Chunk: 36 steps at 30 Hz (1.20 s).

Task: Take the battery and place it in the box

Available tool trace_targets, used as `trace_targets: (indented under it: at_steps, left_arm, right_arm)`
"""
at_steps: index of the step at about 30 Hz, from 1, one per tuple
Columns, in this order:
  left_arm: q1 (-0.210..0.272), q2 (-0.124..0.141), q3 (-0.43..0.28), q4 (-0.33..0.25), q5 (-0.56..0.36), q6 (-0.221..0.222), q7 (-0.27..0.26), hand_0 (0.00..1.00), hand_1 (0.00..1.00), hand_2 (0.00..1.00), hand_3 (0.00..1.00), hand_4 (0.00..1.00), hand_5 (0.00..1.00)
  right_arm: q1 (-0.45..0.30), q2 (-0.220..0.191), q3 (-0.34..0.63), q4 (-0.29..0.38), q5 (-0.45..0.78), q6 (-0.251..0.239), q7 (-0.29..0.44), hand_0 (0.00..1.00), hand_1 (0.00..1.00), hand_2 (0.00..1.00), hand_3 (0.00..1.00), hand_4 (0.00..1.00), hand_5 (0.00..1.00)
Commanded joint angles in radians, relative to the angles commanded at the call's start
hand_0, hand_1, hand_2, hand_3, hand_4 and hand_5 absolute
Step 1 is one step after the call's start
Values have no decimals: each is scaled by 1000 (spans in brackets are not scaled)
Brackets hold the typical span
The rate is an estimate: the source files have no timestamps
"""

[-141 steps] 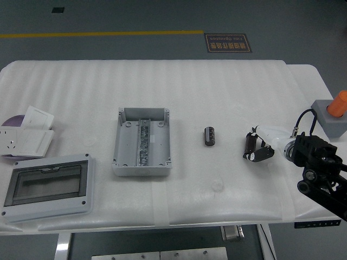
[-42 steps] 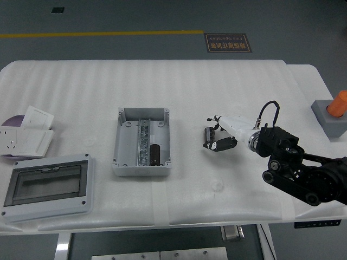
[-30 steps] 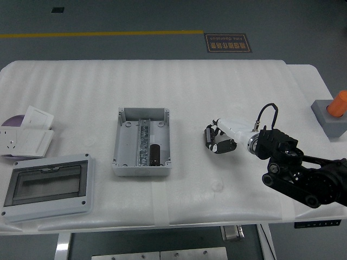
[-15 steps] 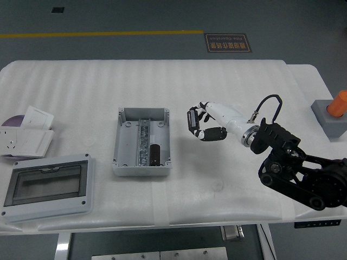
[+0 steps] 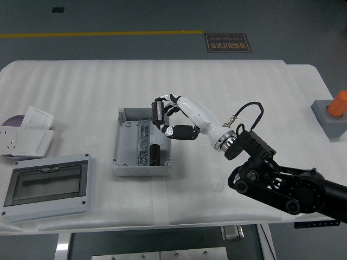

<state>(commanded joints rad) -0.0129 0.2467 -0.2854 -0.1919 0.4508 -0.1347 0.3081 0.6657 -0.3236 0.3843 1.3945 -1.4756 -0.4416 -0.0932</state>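
A white table seen from above and slightly behind the robot. The right hand (image 5: 172, 118), white with black fingertips, reaches in from the lower right and hangs over the upper right corner of the box (image 5: 125, 158). Its fingers are curled around a small dark cylinder, a battery (image 5: 159, 112), held upright between the fingertips and the thumb just above the box's far right wall. The white forearm slants down and to the right from the hand to a metal wrist joint with a looping black cable, and from there the bulky black arm (image 5: 282, 184) runs off toward the lower right corner of the view.

The box is an open grey rectangular enclosure lying flat at the table's middle, left of the hand. A metal rail (image 5: 143, 145) runs down its centre from far wall to near wall. A second battery (image 5: 155, 154), dark and cylindrical, lies inside the box in the right compartment, beside the rail and toward the near wall.

Farther out, the box's grey lid with a clear window (image 5: 46, 185) lies flat near the front left edge of the table. Beyond it, at the left edge, rests a white wall socket plate (image 5: 21, 140) with a white card leaning on it. At the far right edge stands a grey block with an orange knob (image 5: 334, 112).
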Motion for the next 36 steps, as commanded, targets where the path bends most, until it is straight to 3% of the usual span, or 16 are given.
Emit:
trace_targets:
  at_steps: [5,6,18,22,30,36]
  left_arm:
    - [0,1,0,0,0,1,-1,596,664,559,550,440,497]
    - [1,1,0,0,0,1,-1,595,664,558,550,441,499]
    - [2,0,-3,1,4,0,1,595,663,558,549,441,496]
    - [4,-1,-5,0,5,0,2,595,662,557,549,439,494]
    - [5,2,-7,0,7,-2,4,592,660,545,548,439,487]
    - [9,10,-3,0,3,-3,3,592,660,545,548,437,482]
  right_arm:
    - [-8,19,-38,-43,14,26,1,837,787,818,874,644,414]
    - [-10,21,-41,-47,17,30,1,900,839,856,909,740,485]
    - [-31,6,-1,-55,17,53,-1,939,852,863,922,775,515]
    - [-59,-20,77,-31,-4,47,2,952,854,866,927,778,517]
    - [-150,-118,280,-8,-82,40,-9,957,847,853,917,781,518]
    - [-233,-174,412,-36,31,36,33,948,840,843,909,779,517]
